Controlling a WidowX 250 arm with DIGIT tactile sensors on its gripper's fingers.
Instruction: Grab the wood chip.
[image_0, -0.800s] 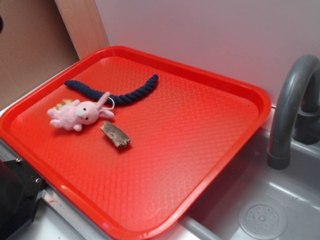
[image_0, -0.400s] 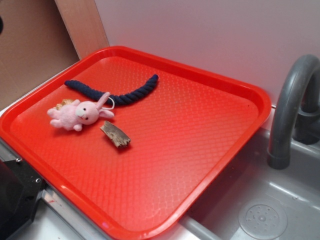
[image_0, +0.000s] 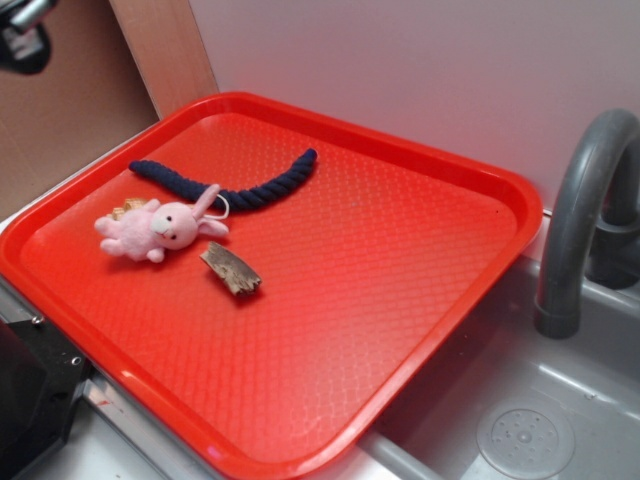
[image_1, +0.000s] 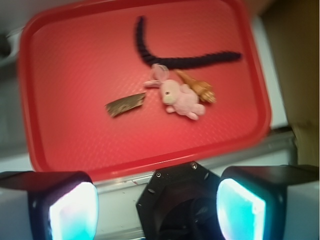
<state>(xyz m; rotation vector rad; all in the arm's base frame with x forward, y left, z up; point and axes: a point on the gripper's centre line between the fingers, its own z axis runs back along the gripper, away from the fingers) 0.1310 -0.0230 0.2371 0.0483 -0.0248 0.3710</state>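
We see our hand (image_1: 157, 202): two black fingers (image_1: 70, 207) with glowing cyan-white pads. Between them we also see, fixed beside the tray and not part of the hand, a black octagonal mount with small silver screws.

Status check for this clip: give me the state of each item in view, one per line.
wood chip: flat on the tray, not gripped
pink bunny: lying beside the chip
blue rope: curved, loose on the tray
red tray: level beside the sink
gripper: open, empty, above the tray's edge

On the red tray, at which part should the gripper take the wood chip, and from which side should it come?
Probably from straight above, closing across the narrow width at the middle of the wood chip. It lies flat on the tray, and its long sides are free; the pink bunny sits close beyond one end. The gripper is open.
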